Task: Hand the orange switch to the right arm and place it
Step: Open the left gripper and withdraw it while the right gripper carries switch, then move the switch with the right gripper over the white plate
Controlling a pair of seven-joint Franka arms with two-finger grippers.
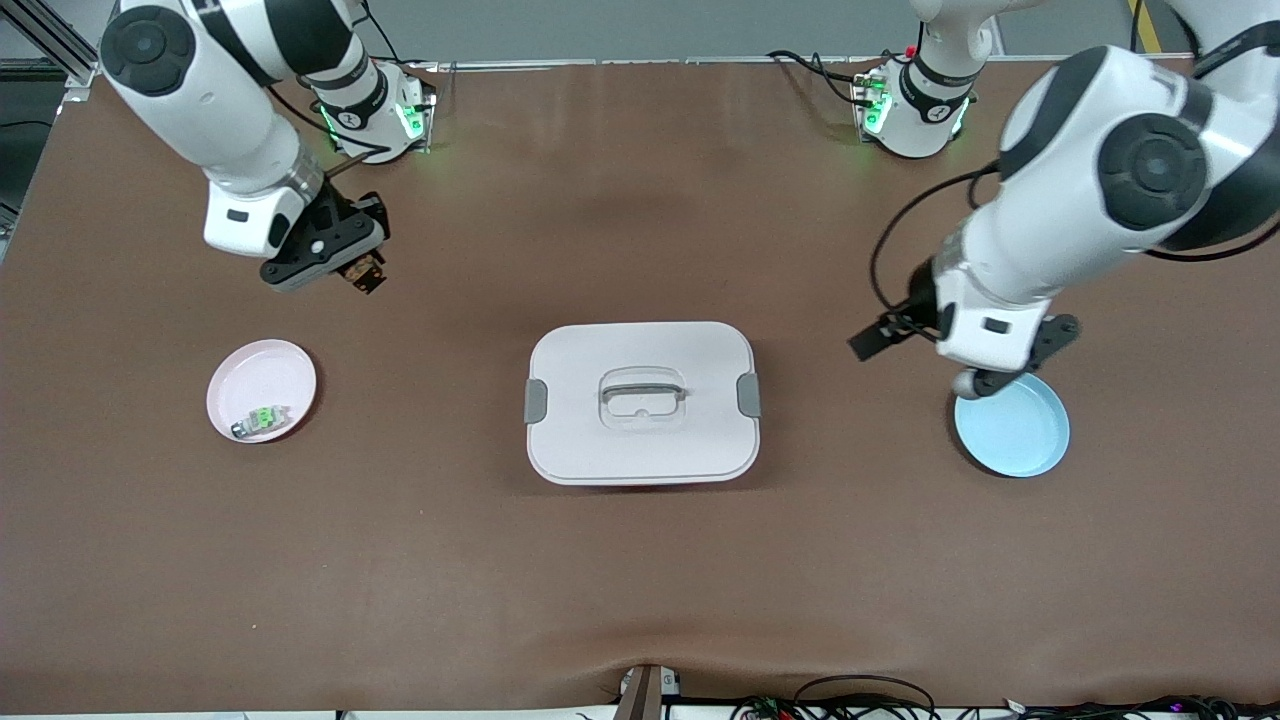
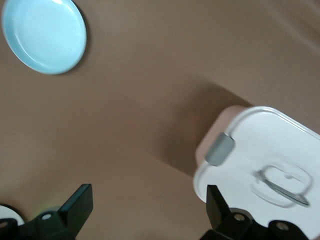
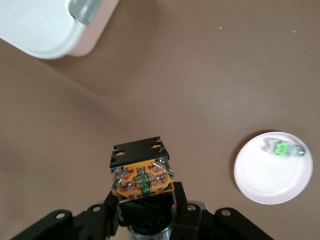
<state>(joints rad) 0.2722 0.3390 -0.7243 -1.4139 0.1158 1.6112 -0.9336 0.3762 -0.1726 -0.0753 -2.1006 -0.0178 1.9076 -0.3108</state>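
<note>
My right gripper (image 1: 364,271) is shut on the orange switch (image 1: 360,272), a black block with an orange band. It holds the switch in the air over bare table at the right arm's end. In the right wrist view the switch (image 3: 142,172) sits between the gripper's (image 3: 145,195) closed fingers. My left gripper (image 1: 978,382) hangs over the edge of the blue plate (image 1: 1018,436) at the left arm's end. In the left wrist view it (image 2: 150,202) is open and empty above bare table.
A pink plate (image 1: 255,375) holds a small clear-grey component with a green middle (image 1: 262,418), also in the right wrist view (image 3: 283,148). A white lidded box with a handle (image 1: 642,440) stands mid-table. The blue plate (image 2: 44,35) is empty.
</note>
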